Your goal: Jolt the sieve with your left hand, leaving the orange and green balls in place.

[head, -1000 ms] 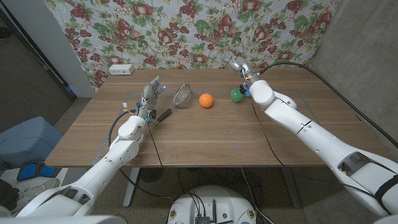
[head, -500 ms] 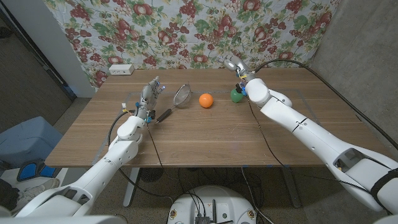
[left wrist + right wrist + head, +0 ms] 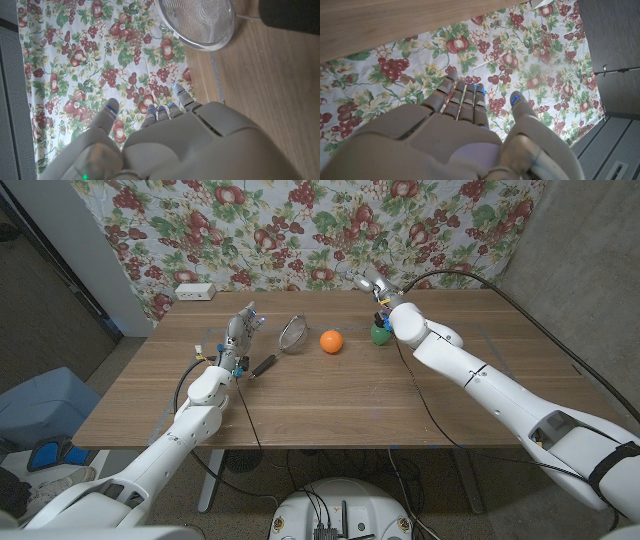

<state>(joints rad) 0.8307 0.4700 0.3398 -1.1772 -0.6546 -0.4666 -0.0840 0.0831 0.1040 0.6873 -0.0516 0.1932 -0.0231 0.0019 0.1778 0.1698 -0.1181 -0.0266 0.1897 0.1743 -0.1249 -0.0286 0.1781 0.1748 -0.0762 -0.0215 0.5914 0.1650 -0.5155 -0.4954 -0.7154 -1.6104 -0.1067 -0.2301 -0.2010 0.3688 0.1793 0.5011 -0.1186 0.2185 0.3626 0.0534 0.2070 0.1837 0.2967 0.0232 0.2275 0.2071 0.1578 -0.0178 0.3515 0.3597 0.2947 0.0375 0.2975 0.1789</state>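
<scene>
A white rectangular power strip [image 3: 195, 291] lies at the far left corner of the brown wooden counter [image 3: 330, 400]. Behind the counter hangs a floral fruit-print cloth backdrop [image 3: 320, 225], and a blue plastic container [image 3: 40, 405] stands on the floor at the left.

You're looking at a wooden table [image 3: 330, 395] in the middle of the frame, with a fruit-and-flower printed cloth [image 3: 300, 230] hanging across the top behind it. A white power strip [image 3: 194, 291] sits at the table's upper-left corner. Grey wall [image 3: 590, 250] on the right, a blue container [image 3: 40, 405] on the floor at lower left.
</scene>
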